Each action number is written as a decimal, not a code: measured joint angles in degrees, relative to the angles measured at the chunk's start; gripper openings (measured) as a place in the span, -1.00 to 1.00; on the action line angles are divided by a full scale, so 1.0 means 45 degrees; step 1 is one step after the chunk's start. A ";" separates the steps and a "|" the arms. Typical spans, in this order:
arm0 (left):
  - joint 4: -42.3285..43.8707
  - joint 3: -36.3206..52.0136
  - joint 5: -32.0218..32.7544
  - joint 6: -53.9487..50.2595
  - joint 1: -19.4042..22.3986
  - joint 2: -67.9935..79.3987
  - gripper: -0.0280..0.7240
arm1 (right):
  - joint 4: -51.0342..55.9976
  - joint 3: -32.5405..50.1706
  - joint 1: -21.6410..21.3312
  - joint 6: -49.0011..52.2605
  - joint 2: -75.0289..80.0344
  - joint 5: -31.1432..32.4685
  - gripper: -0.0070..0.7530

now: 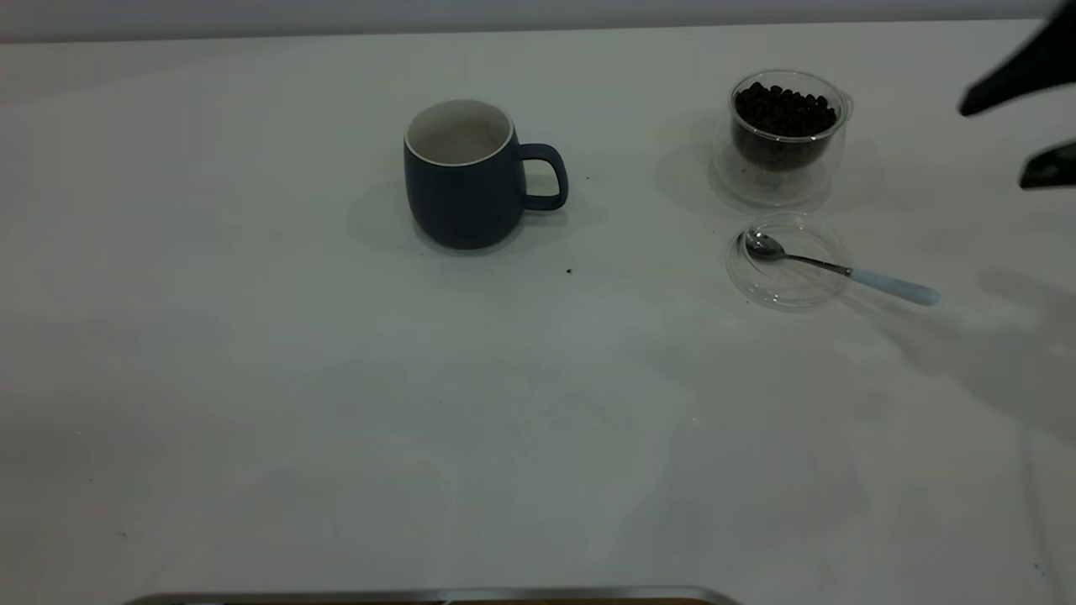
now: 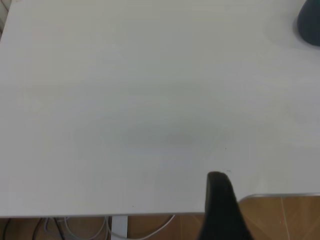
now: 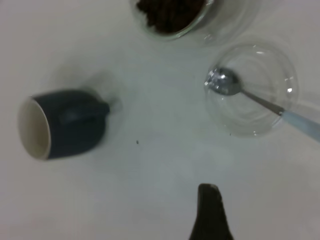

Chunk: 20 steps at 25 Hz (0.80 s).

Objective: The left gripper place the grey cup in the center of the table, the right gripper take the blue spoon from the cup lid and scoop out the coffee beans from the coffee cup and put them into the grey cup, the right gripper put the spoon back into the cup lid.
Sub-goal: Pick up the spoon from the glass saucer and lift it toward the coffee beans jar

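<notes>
Exterior view: the grey cup (image 1: 465, 176) stands upright near the middle of the worktop (image 1: 252, 378), handle toward the right arm's side, white interior showing. Well apart from it, toward the right, the coffee cup (image 1: 783, 139) stands upright with the coffee beans (image 1: 785, 111) heaped inside. Just in front of it lies the cup lid (image 1: 788, 261). The blue spoon (image 1: 841, 270) rests with its metal bowl inside the lid and its pale handle projecting over the rim onto the worktop. The right claw (image 1: 1021, 139) hangs above the right edge, its two fingers spread apart, holding nothing, clear of the spoon. Left claw (image 2: 220, 200): one finger visible at the worktop's near edge; the claw is open.
</notes>
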 joint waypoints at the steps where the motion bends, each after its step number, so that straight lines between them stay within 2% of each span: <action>1: 0.0000 0.0000 0.0000 0.0000 0.0000 0.0000 0.53 | 0.1072 0.0445 -0.0311 -0.1130 0.0015 0.0287 0.58; 3: 0.0000 0.0000 0.0000 0.0000 0.0000 0.0000 0.53 | 0.2492 0.1134 -0.0832 -0.2963 0.0215 0.0898 0.58; 6: 0.0000 0.0000 0.0000 0.0000 0.0000 0.0000 0.53 | 0.3140 0.1442 -0.1374 -0.3994 0.1086 0.1617 0.58; 15: 0.0000 0.0000 0.0000 0.0000 0.0000 0.0000 0.53 | 0.3248 0.0844 -0.2194 -0.5595 0.5154 0.3761 0.58; 20: 0.0000 0.0000 0.0000 0.0000 0.0000 0.0000 0.53 | 0.3261 -0.0088 -0.2269 -0.5828 0.7020 0.4540 0.58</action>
